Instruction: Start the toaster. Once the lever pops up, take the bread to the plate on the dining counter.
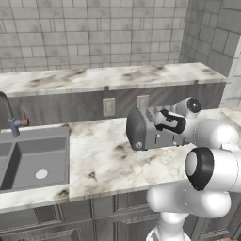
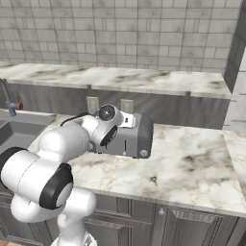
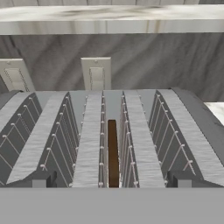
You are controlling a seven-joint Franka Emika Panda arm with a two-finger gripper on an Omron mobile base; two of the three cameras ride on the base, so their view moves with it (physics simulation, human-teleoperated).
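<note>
Kitchen worktop of veined marble (image 1: 108,160), sink (image 1: 33,157) let into its left end, tiled wall behind; inspected from the near edge back.

Nearest item: the gripper (image 3: 111,183), poised directly above the toaster (image 1: 146,129) and looking down into it. In the hand view the two finger tips (image 3: 39,179) sit far apart at either side, jaws spread wide, nothing between them. No contact with the appliance can be confirmed.

Next: the toaster stands towards the back edge of the worktop, right of the sink, knob end facing the near edge. The bread (image 3: 112,151) sits edge-up in the middle slot, sunk between the wire guides, showing as a dark brown strip. No lever is visible from above, and the base views do not settle whether it is up or down.

Behind: two wall outlets (image 3: 96,74) on the grey upstand, then a raised marble ledge (image 1: 113,77), likely the dining counter. I see no plate there.

Assessment: task at an early stage. Bread is loaded; starting the toaster is not shown as done. Outstanding: press the lever, await the pop-up, extract the slice, carry it to the plate.
</note>
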